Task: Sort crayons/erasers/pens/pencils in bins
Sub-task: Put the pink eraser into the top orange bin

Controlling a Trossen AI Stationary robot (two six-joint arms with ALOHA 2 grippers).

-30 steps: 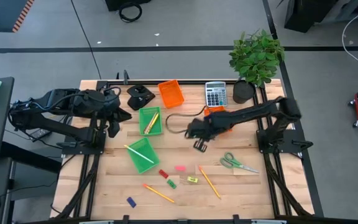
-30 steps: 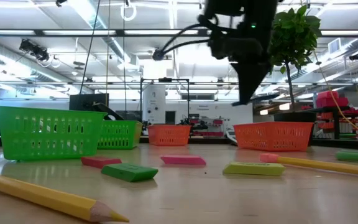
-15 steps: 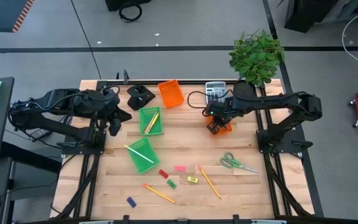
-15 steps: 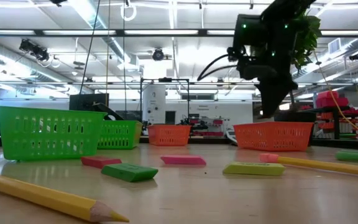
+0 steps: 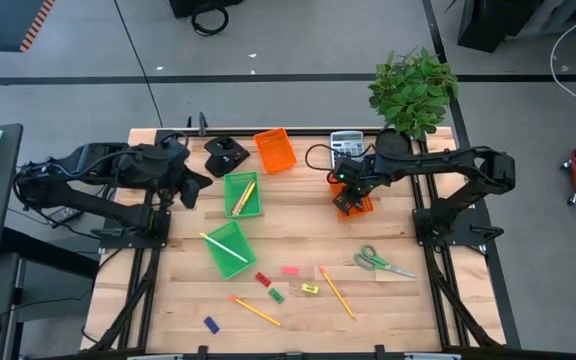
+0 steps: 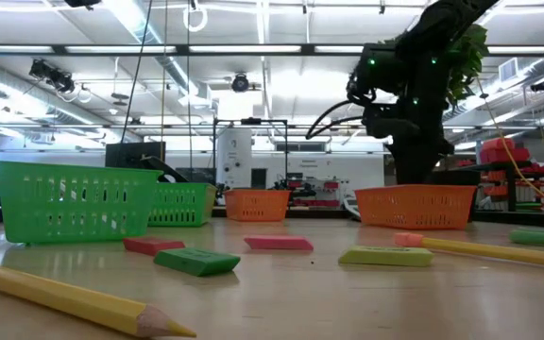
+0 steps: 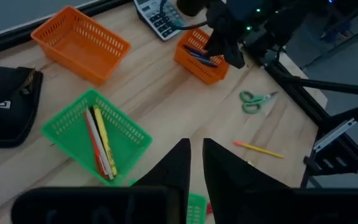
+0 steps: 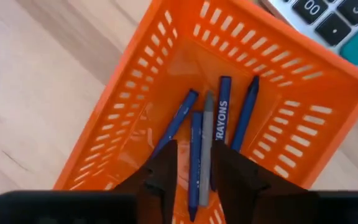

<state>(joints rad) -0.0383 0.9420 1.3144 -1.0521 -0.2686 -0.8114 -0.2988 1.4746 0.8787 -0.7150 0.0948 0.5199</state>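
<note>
You have two orange bins, one [image 5: 275, 150] bare and one [image 8: 241, 74] slotted, holding four dark blue sticks [image 8: 222, 118] and a grey one [image 8: 207, 143], beside a grey calculator [image 5: 346, 146] with a teal key. Your two bright green bins, one [image 5: 241, 195] holding yellow and red sticks, the other [image 5: 228, 249] crossed by a whitish stick [image 5: 220, 246], sit on the pale wood-grain surface [image 5: 298, 230]. Near you lie red [image 5: 262, 279], pink [image 5: 290, 270], green [image 5: 276, 295], yellow [image 5: 310, 289] and blue [image 5: 210, 324] erasers, green-handled scissors [image 5: 373, 260] and a green-leaved plant [image 5: 414, 88].

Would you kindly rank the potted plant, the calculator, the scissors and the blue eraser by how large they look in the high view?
1. potted plant
2. calculator, though the right arm covers part of it
3. scissors; close to the calculator, so that pair is unsure
4. blue eraser, clearly the smallest
</note>
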